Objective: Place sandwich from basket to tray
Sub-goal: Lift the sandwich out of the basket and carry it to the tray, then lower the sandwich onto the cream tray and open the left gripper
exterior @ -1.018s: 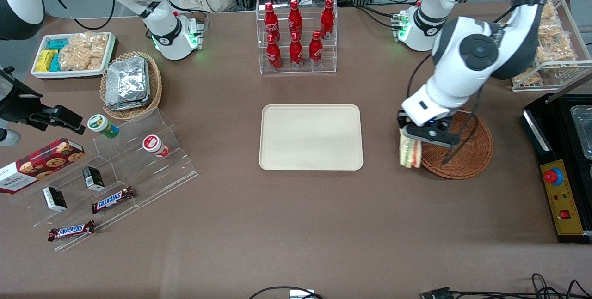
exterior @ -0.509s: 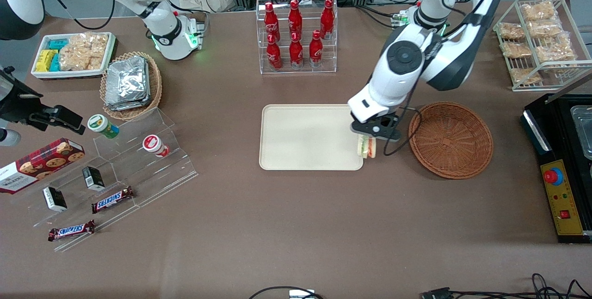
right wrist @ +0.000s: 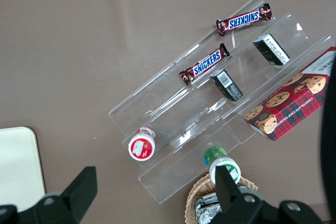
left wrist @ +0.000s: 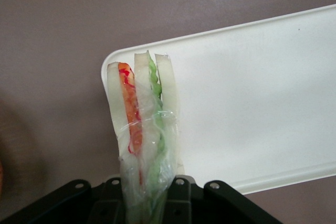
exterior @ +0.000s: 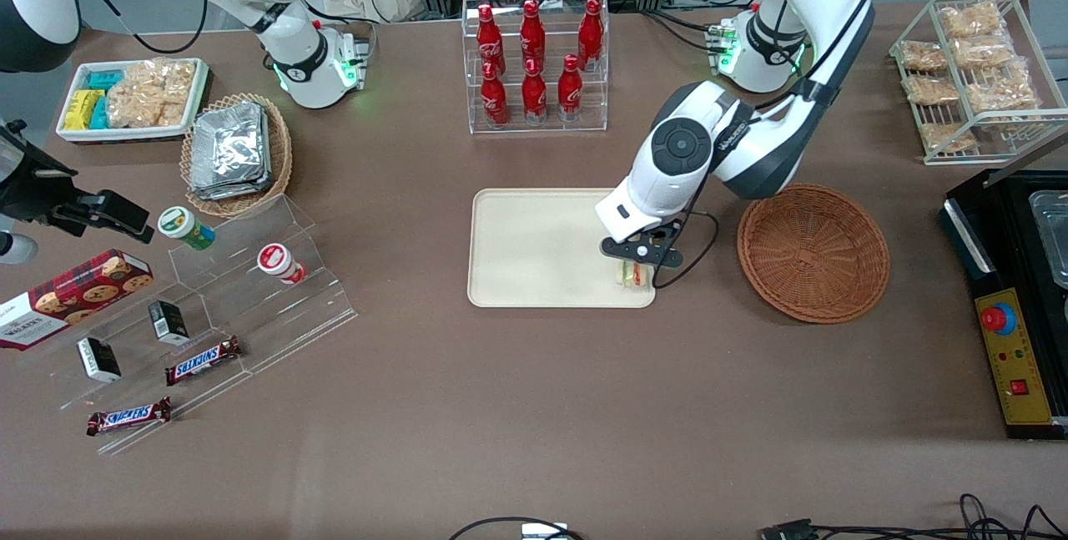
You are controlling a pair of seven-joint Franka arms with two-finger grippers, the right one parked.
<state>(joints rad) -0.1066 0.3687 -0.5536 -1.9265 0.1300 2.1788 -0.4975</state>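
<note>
My left gripper (exterior: 636, 264) is shut on the sandwich (exterior: 632, 275), a clear-wrapped wedge with pale bread and green and orange-red filling. It holds the sandwich over the corner of the cream tray (exterior: 534, 248) that is nearest the basket and the front camera. The wrist view shows the sandwich (left wrist: 140, 119) upright between the fingers above the tray's rounded corner (left wrist: 252, 93). The reddish-brown wicker basket (exterior: 813, 252) lies empty beside the tray, toward the working arm's end.
A clear rack of red bottles (exterior: 534, 56) stands farther from the camera than the tray. A tan basket of foil packs (exterior: 234, 152) and a clear stepped stand with snacks (exterior: 209, 306) lie toward the parked arm's end. A wire rack (exterior: 972, 64) and black appliance (exterior: 1018, 290) lie toward the working arm's end.
The gripper carried the sandwich from above the basket's edge sideways to above the tray's corner and lower. The basket is now uncovered and empty.
</note>
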